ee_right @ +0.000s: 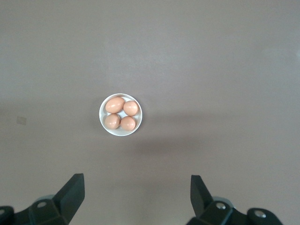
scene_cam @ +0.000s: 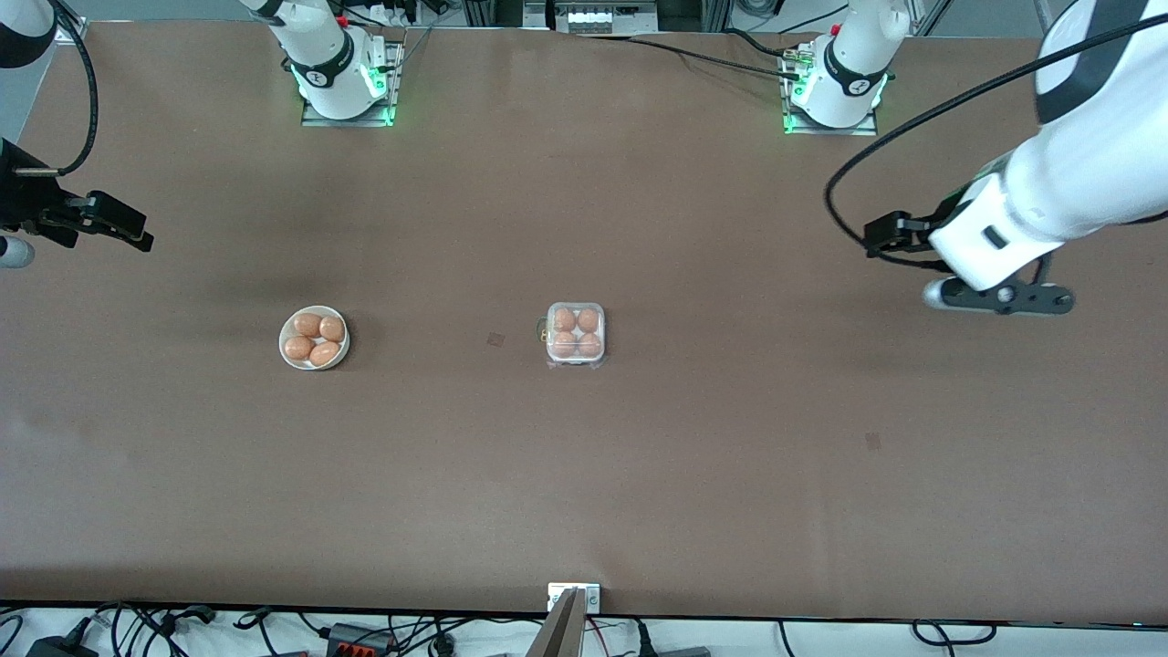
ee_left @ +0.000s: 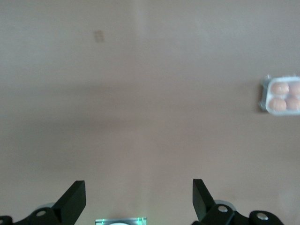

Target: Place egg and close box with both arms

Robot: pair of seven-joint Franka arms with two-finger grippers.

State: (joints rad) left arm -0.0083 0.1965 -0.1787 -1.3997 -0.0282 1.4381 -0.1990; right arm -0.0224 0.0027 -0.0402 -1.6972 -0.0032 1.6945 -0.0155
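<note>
Egg box (scene_cam: 576,334) sits mid-bench, clear lid down over four orange-brown eggs, one per cell; left claw (ee_left: 139,199) up in the air over bare bench at the left arm's end, fingers (ee_left: 75,199) spread wide, gripping nothing; right claw (ee_right: 137,197) likewise aloft over the right arm's end, fingers (ee_right: 72,194) wide apart, empty; left arm is moving, right arm waits, both well apart from the box; round white bowl (scene_cam: 314,338) with four more eggs (ee_right: 121,114) rests beside the box toward the right arm's end; brown bench (scene_cam: 730,456) carries a small dark mark (scene_cam: 495,339) between bowl and box
</note>
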